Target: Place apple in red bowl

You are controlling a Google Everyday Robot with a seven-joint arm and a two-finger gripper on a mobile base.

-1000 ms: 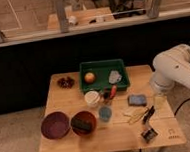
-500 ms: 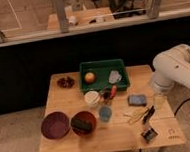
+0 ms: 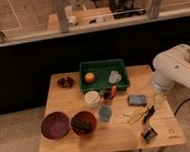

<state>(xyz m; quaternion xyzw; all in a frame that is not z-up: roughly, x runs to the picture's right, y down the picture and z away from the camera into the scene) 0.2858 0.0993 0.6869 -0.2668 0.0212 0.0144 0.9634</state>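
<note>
Your apple lies in the left end of the green tray at the back of the desk, beside a pale crumpled thing. The red bowl sits near the front, with a dark object in it and the purple bowl just beside it. A white cup and a blue cup stand between tray and bowl. The arm bends in from the right. Its gripper hangs high over the right side, released and empty, well apart from the apple.

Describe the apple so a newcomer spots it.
On the wooden table, a green tray sits at the back; the apple lies in its left part, far from the end effector at the right. It is small, round, orange-yellow, unlike the dark berry cluster beside the tray.
</note>
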